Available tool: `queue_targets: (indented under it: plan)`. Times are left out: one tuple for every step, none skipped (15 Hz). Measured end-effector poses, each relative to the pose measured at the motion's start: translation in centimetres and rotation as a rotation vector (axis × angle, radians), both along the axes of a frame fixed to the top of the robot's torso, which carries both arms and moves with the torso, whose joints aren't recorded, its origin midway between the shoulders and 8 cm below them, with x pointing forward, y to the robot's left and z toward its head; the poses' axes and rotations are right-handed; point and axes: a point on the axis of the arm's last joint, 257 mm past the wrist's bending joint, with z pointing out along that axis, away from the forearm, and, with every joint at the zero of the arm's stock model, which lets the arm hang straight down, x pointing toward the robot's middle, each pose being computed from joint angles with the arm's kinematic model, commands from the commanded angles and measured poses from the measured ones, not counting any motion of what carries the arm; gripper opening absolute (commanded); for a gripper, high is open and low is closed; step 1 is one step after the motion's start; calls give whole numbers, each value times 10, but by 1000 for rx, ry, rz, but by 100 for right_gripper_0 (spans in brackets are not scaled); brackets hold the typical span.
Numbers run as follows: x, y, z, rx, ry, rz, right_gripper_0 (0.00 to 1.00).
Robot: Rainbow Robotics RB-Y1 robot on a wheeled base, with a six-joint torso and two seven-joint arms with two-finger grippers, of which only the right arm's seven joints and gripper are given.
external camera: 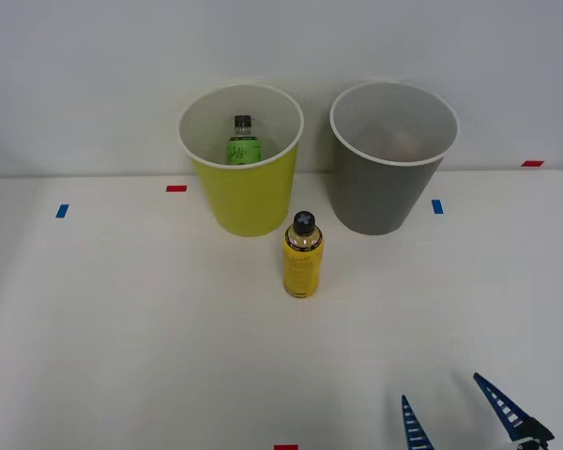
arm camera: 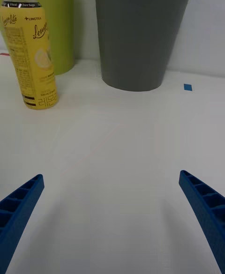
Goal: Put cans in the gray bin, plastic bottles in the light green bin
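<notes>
Standing upright on the white table (external camera: 122, 328), the yellow-labelled, dark-capped plastic bottle (external camera: 302, 256) sits just before the lime bin (external camera: 246, 202) and gray bin (external camera: 380, 202). A green-labelled bottle (external camera: 244, 142) rests inside the lime bin. The right gripper (external camera: 460, 412) hovers nearby, jaws spread and empty.

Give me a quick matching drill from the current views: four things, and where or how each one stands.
Things:
1. green-label bottle
2. yellow lemon-tea bottle
3. gray bin
4. right gripper

Places or states:
A. open, low over the table's near edge
B. inside the light green bin
C. upright on the table, in front of the two bins
D. right of the light green bin

Pairs: 1-B, 2-C, 3-D, 4-A
</notes>
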Motion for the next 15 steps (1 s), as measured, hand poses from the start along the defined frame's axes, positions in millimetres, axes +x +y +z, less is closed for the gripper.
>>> queue_targets:
  plan:
    - [-1,7,0,45,8,0,100]
    - [-1,14,1,84,10,4,100]
    - [0,20,2,103,9,13,100]
    - [1,22,4,111,5,23,100]
    - [1,24,6,106,0,37,100]
    - [2,24,6,95,-2,50,100]
    - [3,23,6,85,-1,60,100]
    - [4,21,4,72,4,69,100]
    - [5,20,2,63,11,75,100]
    - [7,20,1,60,15,75,100]
    - [8,20,1,63,15,71,100]
    - [8,21,1,75,19,66,100]
    - [8,20,-1,105,31,46,100]
    - [8,19,-4,135,47,21,100]
    - [9,17,-7,163,64,-6,100]
